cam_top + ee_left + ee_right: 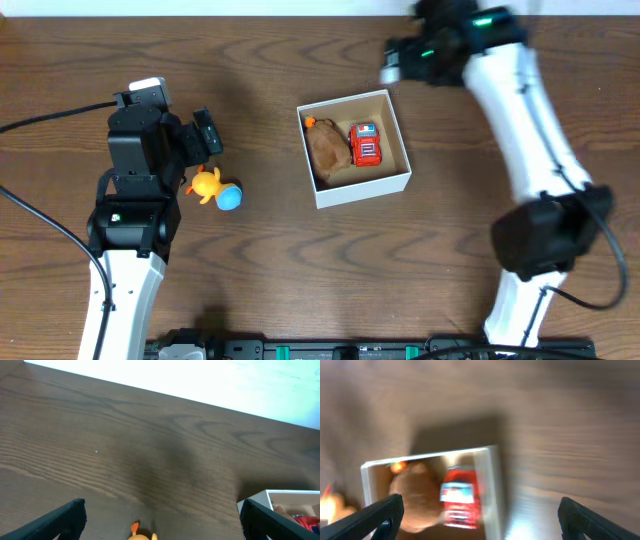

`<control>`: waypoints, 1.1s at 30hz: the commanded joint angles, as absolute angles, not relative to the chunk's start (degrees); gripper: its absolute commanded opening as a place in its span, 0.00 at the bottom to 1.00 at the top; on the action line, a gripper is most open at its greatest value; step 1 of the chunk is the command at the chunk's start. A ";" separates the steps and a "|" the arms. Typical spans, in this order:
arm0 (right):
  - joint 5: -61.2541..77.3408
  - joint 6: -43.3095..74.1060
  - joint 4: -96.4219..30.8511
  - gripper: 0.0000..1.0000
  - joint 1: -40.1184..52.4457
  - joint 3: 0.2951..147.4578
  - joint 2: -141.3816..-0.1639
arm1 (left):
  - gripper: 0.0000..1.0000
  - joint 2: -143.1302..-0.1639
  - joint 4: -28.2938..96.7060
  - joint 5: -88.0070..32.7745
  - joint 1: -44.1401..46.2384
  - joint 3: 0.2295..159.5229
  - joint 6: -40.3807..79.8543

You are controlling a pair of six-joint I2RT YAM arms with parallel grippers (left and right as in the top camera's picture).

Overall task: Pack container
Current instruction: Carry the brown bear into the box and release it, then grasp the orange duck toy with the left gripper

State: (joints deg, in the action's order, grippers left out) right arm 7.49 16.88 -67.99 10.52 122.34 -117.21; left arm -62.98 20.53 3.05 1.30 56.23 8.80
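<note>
Your container sits on the table right of centre, open side up. Two toys lie side by side in it: a red toy car on the right and a lumpy brown toy on the left, touching or nearly so. The brown one has an orange bit at its far end. It may be a stuffed animal, but you cannot make out its shape.

Your left pincer is spread wide and holds nothing. In the left wrist view only the two dark finger ends show, each cut off by the lower edge. Between them pokes the top of an orange duck-like toy, also cropped. The overhead view shows this toy whole on the table just beside the left arm, well apart from the container, with a blue round part against its right side. One corner of the container shows at the lower right of the left wrist view.

Your right pincer hangs spread over the container's far side, gripping nothing. Its wrist view is heavily smeared, so the car and brown toy read as coloured blobs. Overhead, the arm's end is blurred too.
</note>
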 commanded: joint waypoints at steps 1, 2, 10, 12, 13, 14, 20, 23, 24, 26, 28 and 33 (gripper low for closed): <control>4.73 15.79 -71.96 0.99 -0.05 124.05 -111.94 | 0.98 -62.67 21.23 3.66 1.26 57.67 8.91; 4.69 15.77 -73.60 0.99 -2.70 124.03 -111.85 | 0.98 -62.70 21.69 3.62 1.26 57.67 8.91; 4.73 14.02 -81.34 0.99 -17.91 120.46 -112.42 | 0.98 -68.07 29.61 0.91 1.32 57.67 28.67; 4.71 13.34 -81.43 0.99 -18.85 119.39 -112.42 | 0.98 -72.60 32.27 0.86 1.32 57.67 33.87; 4.69 12.84 -81.49 0.99 -18.96 119.07 -112.42 | 0.98 -74.70 33.32 0.73 1.32 57.67 35.86; 4.71 12.23 -81.65 0.99 -18.94 118.85 -112.42 | 0.98 -76.82 33.93 0.32 1.32 57.67 37.15; 4.69 11.03 -81.89 0.99 -18.22 118.69 -112.42 | 0.98 -89.27 32.86 -4.10 1.32 57.67 37.82; 4.69 11.03 -81.97 0.99 -18.13 118.69 -112.42 | 0.98 -93.27 33.23 -4.10 1.32 57.65 37.82; 4.71 11.03 -82.06 0.99 -18.13 118.69 -112.42 | 0.99 -94.37 33.50 -4.12 1.32 57.65 37.82; 4.69 10.83 -82.26 0.99 -18.15 118.69 -112.42 | 0.99 -96.40 34.06 -5.23 1.32 57.58 37.87; 4.62 10.55 -82.32 0.99 -18.15 118.69 -112.42 | 0.99 -98.00 34.35 -6.81 1.32 57.56 37.87; 4.51 10.55 -82.30 0.99 -18.15 118.69 -112.42 | 0.75 -100.12 35.09 -7.31 1.32 57.56 39.16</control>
